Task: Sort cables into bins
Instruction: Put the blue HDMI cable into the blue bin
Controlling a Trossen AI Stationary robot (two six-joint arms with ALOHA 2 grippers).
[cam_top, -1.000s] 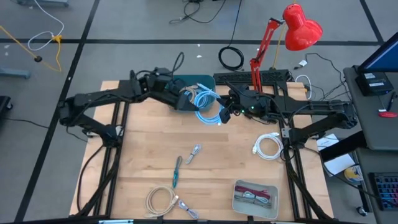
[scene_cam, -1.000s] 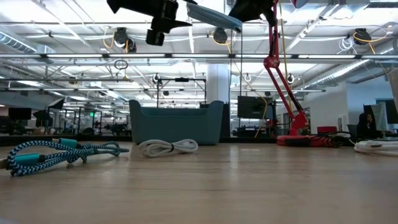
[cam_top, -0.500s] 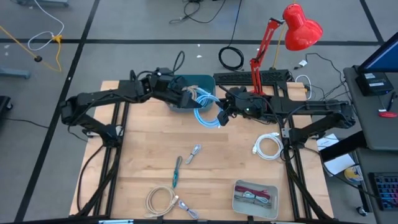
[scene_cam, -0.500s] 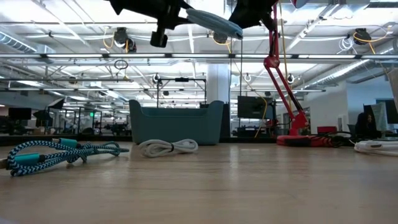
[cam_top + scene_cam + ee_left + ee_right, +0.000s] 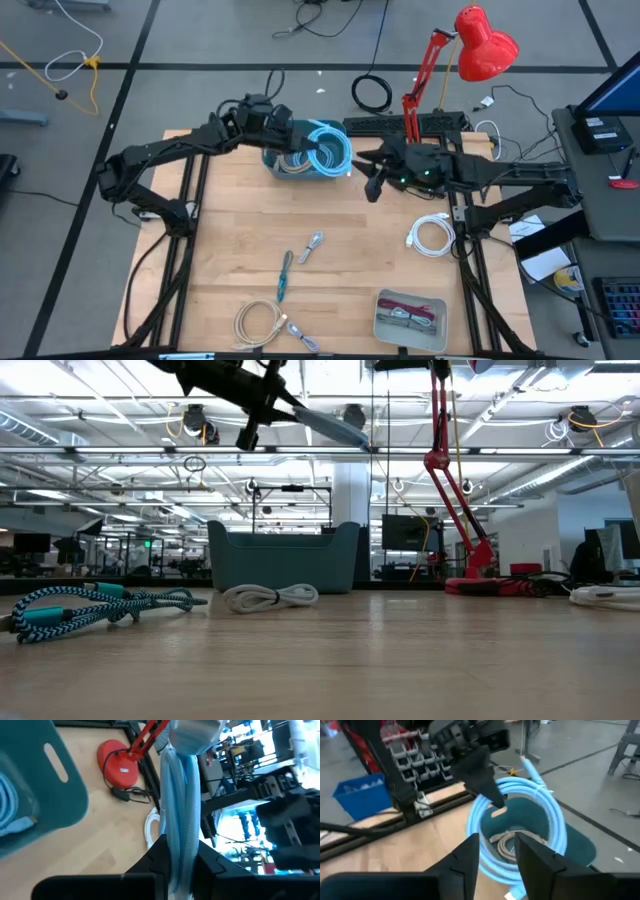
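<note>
A light blue cable coil (image 5: pixel 330 150) hangs above the dark teal bin (image 5: pixel 285 165) at the table's far middle, with my left gripper (image 5: pixel 306 150) shut on it. In the right wrist view the coil (image 5: pixel 555 820) rings the bin's mouth (image 5: pixel 580 845), where a beige cable (image 5: pixel 510 845) lies inside. My right gripper (image 5: pixel 373 182) stands open just right of the bin, apart from the coil, with nothing between its fingers (image 5: pixel 470 857). My left gripper pinches several strands of the coil's left side (image 5: pixel 180 820) between its two fingers (image 5: pixel 205 862). The fingers come from the table's left, slanting down, and lie across the strands (image 5: pixel 496 802). The coil hangs tilted, clear of the bin and the table.
On the table lie a white coil (image 5: pixel 432 235), a grey piece (image 5: pixel 313 243), a teal piece (image 5: pixel 285 275) and a beige coil (image 5: pixel 260 322). The pale grey tray (image 5: pixel 410 335) at the near right holds maroon cables. A red lamp (image 5: pixel 480 45) stands at the far right.
My left gripper has shut on the light blue coil and carried it toward the far edge, over the teal bin. My right gripper has opened, let the coil go and risen a little.
</note>
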